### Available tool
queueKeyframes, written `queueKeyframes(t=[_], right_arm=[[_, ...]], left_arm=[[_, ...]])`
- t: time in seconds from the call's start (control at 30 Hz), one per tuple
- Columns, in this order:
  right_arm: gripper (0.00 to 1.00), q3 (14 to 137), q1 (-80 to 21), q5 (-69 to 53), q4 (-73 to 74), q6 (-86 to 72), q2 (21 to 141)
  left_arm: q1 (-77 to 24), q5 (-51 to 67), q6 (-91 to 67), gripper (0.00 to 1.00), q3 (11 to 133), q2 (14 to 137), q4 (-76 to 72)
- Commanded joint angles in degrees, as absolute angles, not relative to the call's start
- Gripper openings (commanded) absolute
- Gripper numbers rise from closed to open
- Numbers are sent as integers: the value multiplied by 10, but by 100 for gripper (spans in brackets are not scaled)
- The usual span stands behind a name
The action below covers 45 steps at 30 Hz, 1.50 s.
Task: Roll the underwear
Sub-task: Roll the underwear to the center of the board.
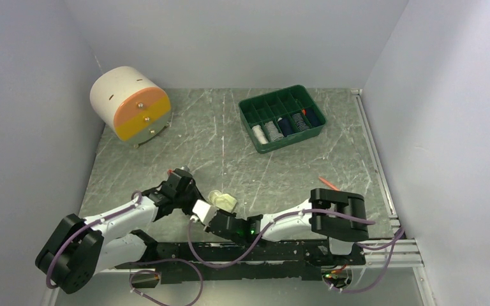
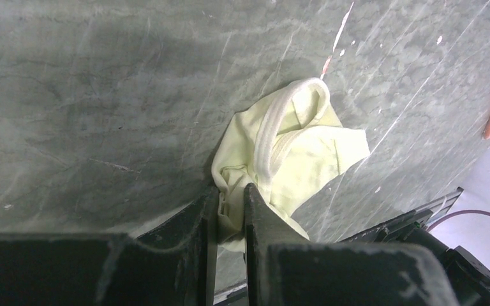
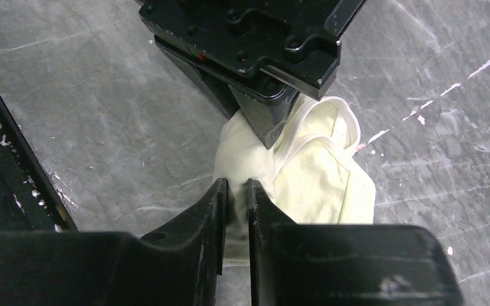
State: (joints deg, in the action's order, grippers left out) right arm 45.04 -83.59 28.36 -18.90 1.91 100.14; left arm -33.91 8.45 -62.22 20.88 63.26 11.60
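Note:
The cream-white underwear (image 1: 224, 201) lies bunched on the grey table near its front edge, between my two grippers. My left gripper (image 1: 199, 207) is shut on one edge of it; in the left wrist view the cloth (image 2: 293, 146) is pinched between the two fingers, at the left gripper (image 2: 231, 194). My right gripper (image 1: 212, 217) is shut on the near edge of the same garment; in the right wrist view the cloth (image 3: 319, 172) sits between the fingers, at the right gripper (image 3: 238, 186), and the left gripper (image 3: 271, 124) pinches it from the far side. The white and pink underwear is out of view.
A green divided tray (image 1: 283, 118) with rolled items stands at the back right. A white and orange round drawer box (image 1: 130, 104) stands at the back left. An orange stick (image 1: 329, 184) lies just beyond the right arm. Grey walls enclose the table.

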Motion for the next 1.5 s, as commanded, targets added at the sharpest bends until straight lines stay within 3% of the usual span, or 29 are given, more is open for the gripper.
queueKeyframes(t=[0.0,0.2,0.33,0.47,0.57,0.83,1.07,1.33,1.47], right_arm=[[14,451,-834,285,-162,13,1031],[6,420,-815,186,-191,-61,1018],[1,393,-781,91,-232,-113,1006],[0,333,-707,-42,-337,-185,989],[0,301,-664,-103,-400,-229,986],[0,263,-590,-182,-487,-291,1024],[1,243,-552,-205,-541,-325,1045],[8,269,-545,-218,-475,-275,1028],[20,300,-546,-204,-394,-237,988]], left_arm=[[-342,55,-611,19,204,632,184],[-342,53,-614,25,204,625,191],[-342,46,-613,42,206,610,202],[-341,43,-614,67,199,563,200],[-341,50,-624,75,183,539,183],[-341,68,-623,72,179,548,144],[-341,69,-614,59,184,584,119],[-342,67,-615,50,183,632,73],[-344,62,-612,44,191,666,77]])
